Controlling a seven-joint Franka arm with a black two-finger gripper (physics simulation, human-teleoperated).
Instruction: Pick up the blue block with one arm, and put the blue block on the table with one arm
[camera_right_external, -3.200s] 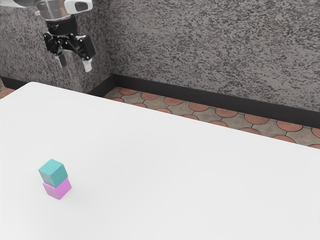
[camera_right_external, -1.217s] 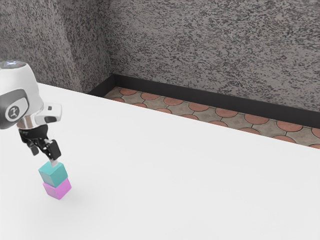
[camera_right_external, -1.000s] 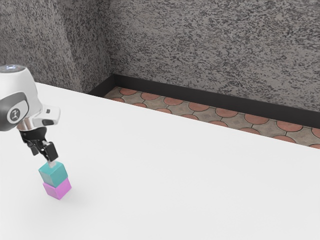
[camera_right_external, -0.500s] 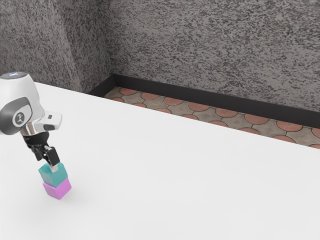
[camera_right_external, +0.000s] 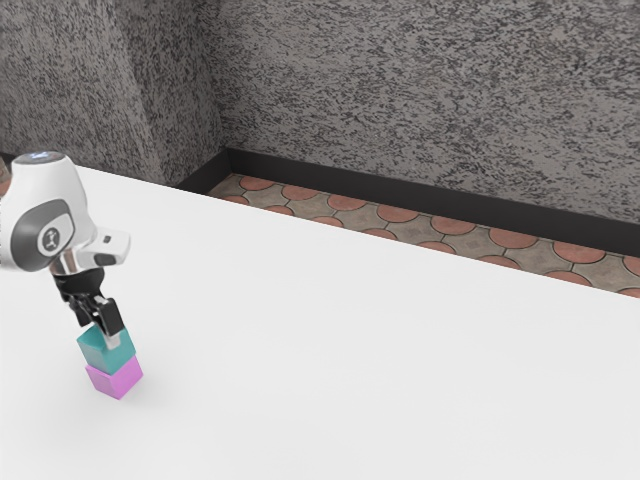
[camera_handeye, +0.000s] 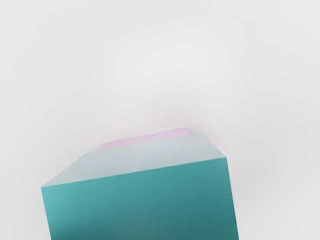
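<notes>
blue block (camera_right_external: 103, 354), teal in tint: directly beneath my tool (camera_right_external: 106, 336) and at its tip, my long axis running down to it with a slight lean toward the exterior view's right. the tool overlaps the block's upper part in the exterior view; whether it is spread or closed upon the block, i cannot tell. the block rests on the pink block (camera_right_external: 117, 377), which alone stands between it and the surface (camera_right_external: 350, 350). the two are nearly aligned, a little of the pink block showing past the upper one in the wrist view. the stack lies toward the exterior view's left, well apart from the surface's long edge beside the wall (camera_right_external: 420, 90). step in hand, as judged: securing the grip; the placing remains to be done. the coming move calls for a firm hold on the upper block only, then a straight lift along my axis. too deep a reach could nudge the pink block; a sideways pull could topple it. the surface extends toward the exterior view's right, where i might set the block down.
</notes>
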